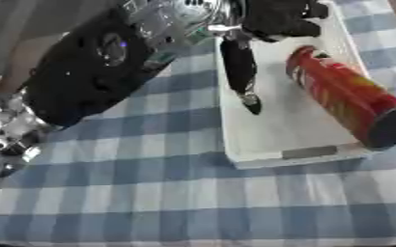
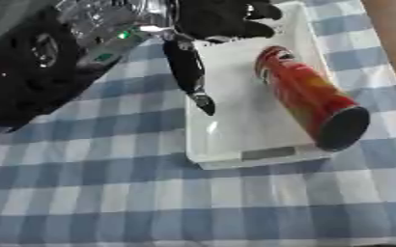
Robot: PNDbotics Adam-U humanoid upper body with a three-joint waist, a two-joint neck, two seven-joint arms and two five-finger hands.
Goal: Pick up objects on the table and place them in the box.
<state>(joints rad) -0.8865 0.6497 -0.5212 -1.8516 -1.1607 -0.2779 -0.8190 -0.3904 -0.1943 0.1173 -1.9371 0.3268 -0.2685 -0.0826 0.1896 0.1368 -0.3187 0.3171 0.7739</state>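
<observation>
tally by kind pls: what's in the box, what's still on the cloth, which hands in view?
Red chip can, lying in the box: 1
White box: 1
Loose objects on the checked tablecloth: 0
Robot hand in view, the left hand over the box's left side: 1
Total: 3
</observation>
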